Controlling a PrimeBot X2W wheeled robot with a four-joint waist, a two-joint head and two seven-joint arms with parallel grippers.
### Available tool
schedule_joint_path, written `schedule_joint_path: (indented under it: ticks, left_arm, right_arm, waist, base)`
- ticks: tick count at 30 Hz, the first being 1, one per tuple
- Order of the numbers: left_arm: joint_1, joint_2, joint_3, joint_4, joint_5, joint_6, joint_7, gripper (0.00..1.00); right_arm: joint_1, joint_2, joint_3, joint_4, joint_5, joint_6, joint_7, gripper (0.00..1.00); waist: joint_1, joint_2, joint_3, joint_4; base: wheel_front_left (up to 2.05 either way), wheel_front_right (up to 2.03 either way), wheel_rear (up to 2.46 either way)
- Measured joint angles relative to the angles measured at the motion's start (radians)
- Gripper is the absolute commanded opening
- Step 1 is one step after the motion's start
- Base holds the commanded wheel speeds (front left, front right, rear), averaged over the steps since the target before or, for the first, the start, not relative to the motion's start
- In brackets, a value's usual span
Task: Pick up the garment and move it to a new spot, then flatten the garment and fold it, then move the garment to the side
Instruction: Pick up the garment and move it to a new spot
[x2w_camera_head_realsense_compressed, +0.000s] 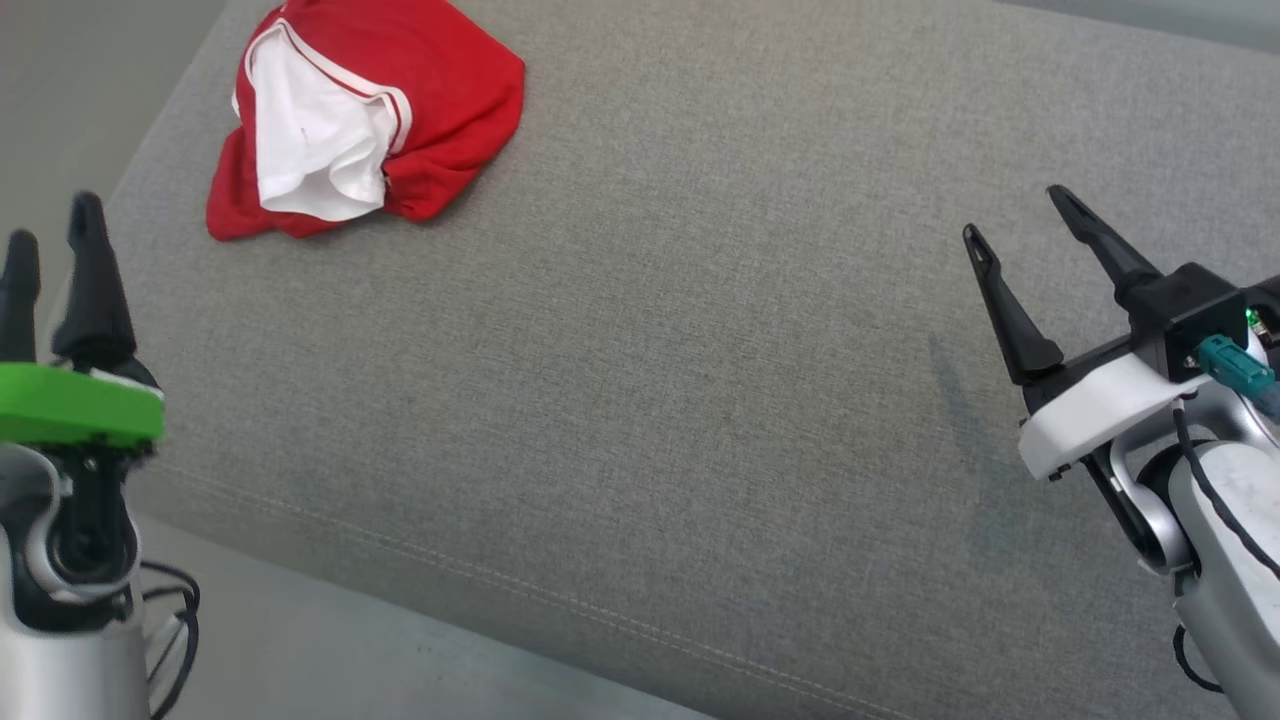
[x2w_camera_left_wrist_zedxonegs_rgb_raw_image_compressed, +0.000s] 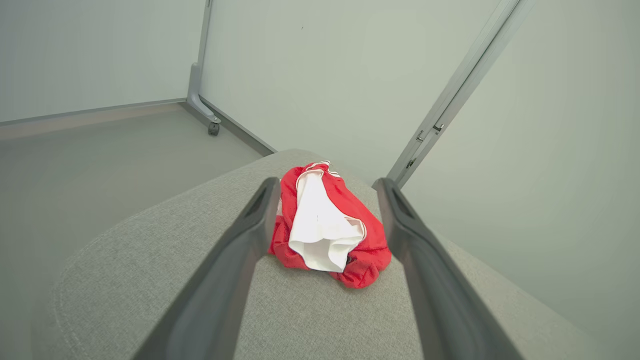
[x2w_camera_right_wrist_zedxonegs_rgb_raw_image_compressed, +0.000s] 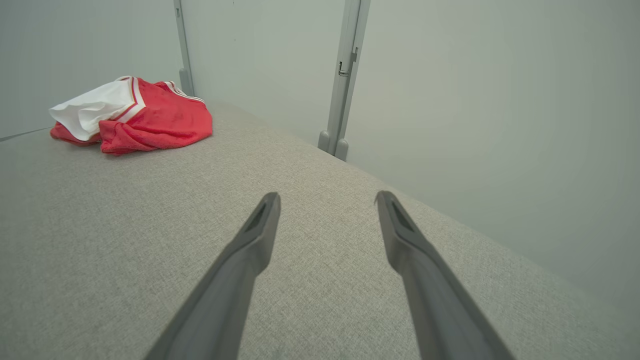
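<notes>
Since the crumpled garment (x2w_camera_head_realsense_compressed: 370, 110) sits at the bench's (x2w_camera_head_realsense_compressed: 650, 400) upper left, the left gripper (x2w_camera_head_realsense_compressed: 54, 222), wide and empty, aims at it, seemingly to pick; the right gripper (x2w_camera_head_realsense_compressed: 1012, 211) hangs wide and empty at mid-right.

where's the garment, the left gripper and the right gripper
garment (x2w_camera_head_realsense_compressed: 450, 100): head view, red fabric right of the white part
left gripper (x2w_camera_head_realsense_compressed: 55, 225): head view, midway between its fingertips
right gripper (x2w_camera_head_realsense_compressed: 1012, 211): head view, midway between its fingertips
</notes>
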Motion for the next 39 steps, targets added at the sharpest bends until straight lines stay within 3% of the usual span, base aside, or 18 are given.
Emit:
schedule_joint_path:
  ticks: [7,17,23,31,39]
  left_arm:
    - [-0.215,-0.038,0.126,0.088,-0.238,0.02,0.118,1.0]
    - [-0.405,0.014,0.2,0.2,-0.356,0.035,0.241,1.0]
    - [-0.444,0.119,0.221,0.326,-0.284,0.044,0.263,1.0]
    - [-0.485,0.093,0.226,0.468,-0.289,0.05,0.262,1.0]
    - [-0.513,0.111,0.229,0.567,-0.258,0.051,0.242,1.0]
  right_arm:
    - [-0.047,-0.033,-0.01,-0.074,-0.007,0.009,0.043,1.0]
    - [-0.08,-0.072,-0.051,-0.161,-0.01,0.016,0.084,1.0]
    - [-0.11,-0.105,-0.09,-0.223,-0.016,0.015,0.093,1.0]
    - [-0.111,-0.128,-0.112,-0.237,-0.017,0.015,0.098,1.0]
    - [-0.111,-0.141,-0.124,-0.259,-0.017,0.014,0.11,1.0]
  waist:
    - [0.0,0.0,0.09,-0.033]
    - [0.0,0.0,0.204,-0.092]
    - [0.0001,0.0,0.296,-0.136]
    - [0.0001,0.0,0.359,-0.187]
    - [0.0,0.0,0.377,-0.203]
  base:
    - [0.0,0.0,0.0]
    - [0.0,0.0,0.0]
    - [0.0,0.0,0.0]
    - [0.0,0.0,0.0]
    - [0.0,0.0,0.0]
